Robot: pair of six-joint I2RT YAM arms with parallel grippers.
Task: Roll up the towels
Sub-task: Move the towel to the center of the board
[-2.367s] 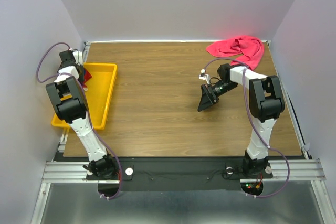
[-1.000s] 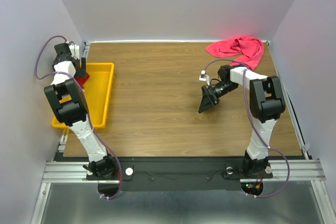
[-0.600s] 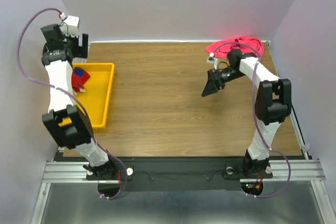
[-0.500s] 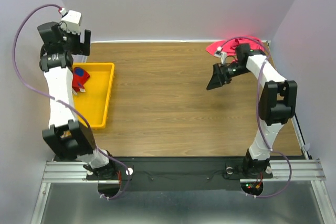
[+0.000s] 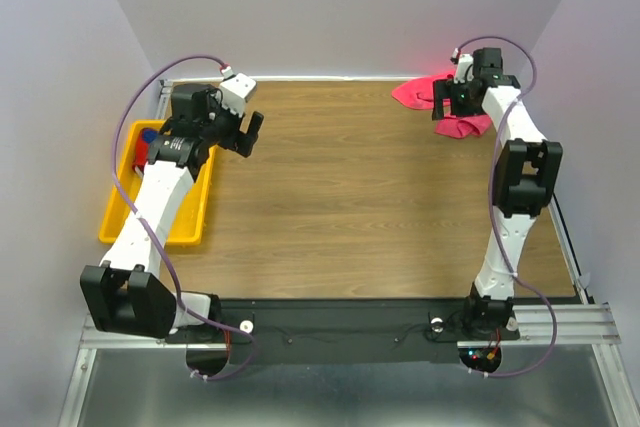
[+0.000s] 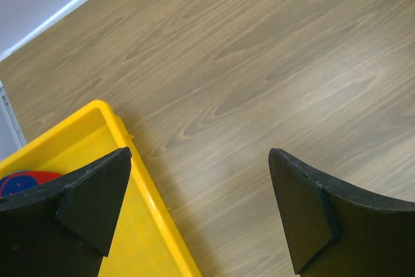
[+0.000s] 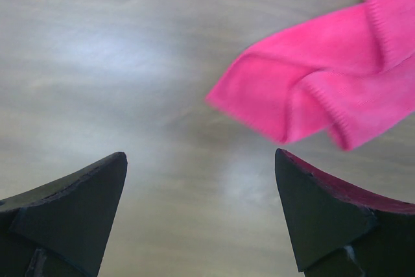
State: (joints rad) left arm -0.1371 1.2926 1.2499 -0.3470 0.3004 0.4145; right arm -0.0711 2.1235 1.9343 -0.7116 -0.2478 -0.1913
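**Right pincer (image 5: 445, 110) poised at pink towel (image 5: 415, 92)**

Top view: the right arm (image 5: 520, 162) stretches to the tabletop's (image 5: 340, 197) far right corner, its pincer over the crumpled towel's near edge. The patterned towel (image 5: 143, 145) sits in the yellow tray (image 5: 110, 232), left of the left pincer (image 5: 245, 132).

Left wrist: fingers (image 6: 84, 205) wide over bare wood, tray corner beside 1.

Right wrist: fingers (image 7: 324, 218) wide, the towel's folded end ahead, slanting rightward.
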